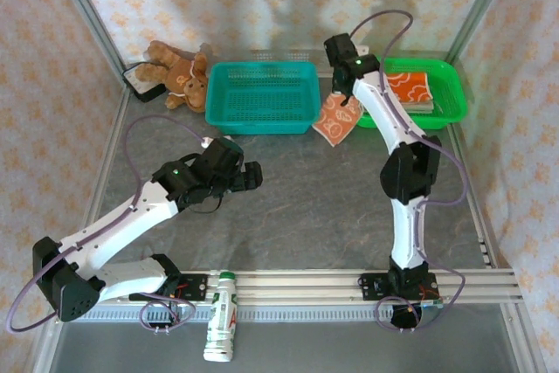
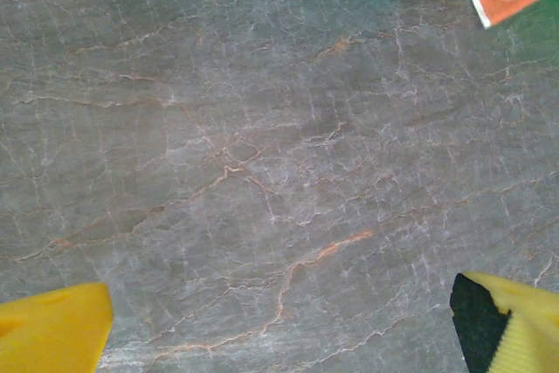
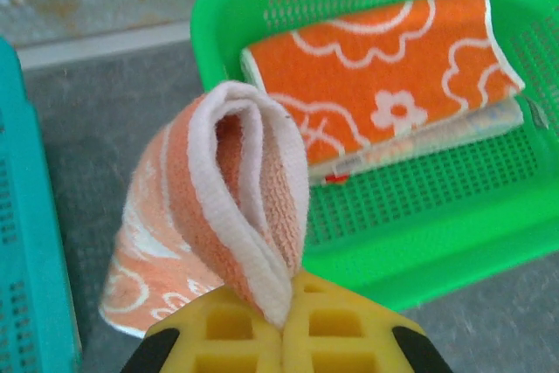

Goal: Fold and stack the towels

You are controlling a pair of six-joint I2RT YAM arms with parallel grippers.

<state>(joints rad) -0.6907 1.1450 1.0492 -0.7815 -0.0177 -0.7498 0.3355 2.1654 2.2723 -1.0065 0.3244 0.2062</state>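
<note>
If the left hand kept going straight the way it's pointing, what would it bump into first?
Probably the bare table. The left hand is open and tilted down at it, well short of the teal basket and the towel.

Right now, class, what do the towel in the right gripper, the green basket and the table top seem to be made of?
Towel: soft terry-like cloth, going by its fuzzy looped pile and limp fold in the right gripper. Green basket: likely moulded plastic, smooth, slightly glossy, with perforated walls. Table top: matt grey with stone-like veining; possibly a printed surface.
</note>
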